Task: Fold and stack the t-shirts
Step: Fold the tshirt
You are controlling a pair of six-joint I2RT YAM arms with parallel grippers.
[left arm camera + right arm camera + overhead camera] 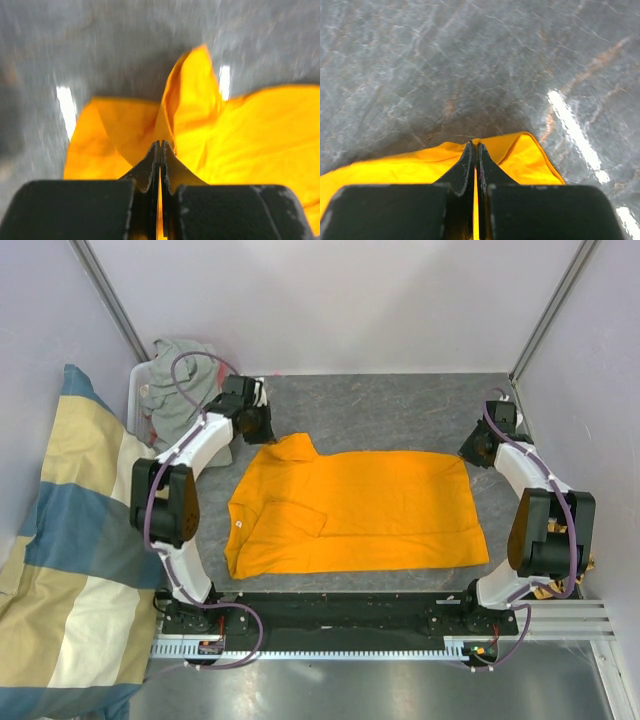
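Table (400, 400): dark grey, marbled stone look, streaks of glare. Orange t-shirt (370, 510) lies spread across the middle, long axis left to right, one sleeve folded in on top. Its far left corner peaks up off the surface. White bin (134, 390) at the table's far left corner, on or beside it unclear; grey t-shirt (175, 370) heaped inside.

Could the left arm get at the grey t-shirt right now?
Probably not yet: the grey t-shirt lies close beside the left gripper, but that is shut on the orange t-shirt.
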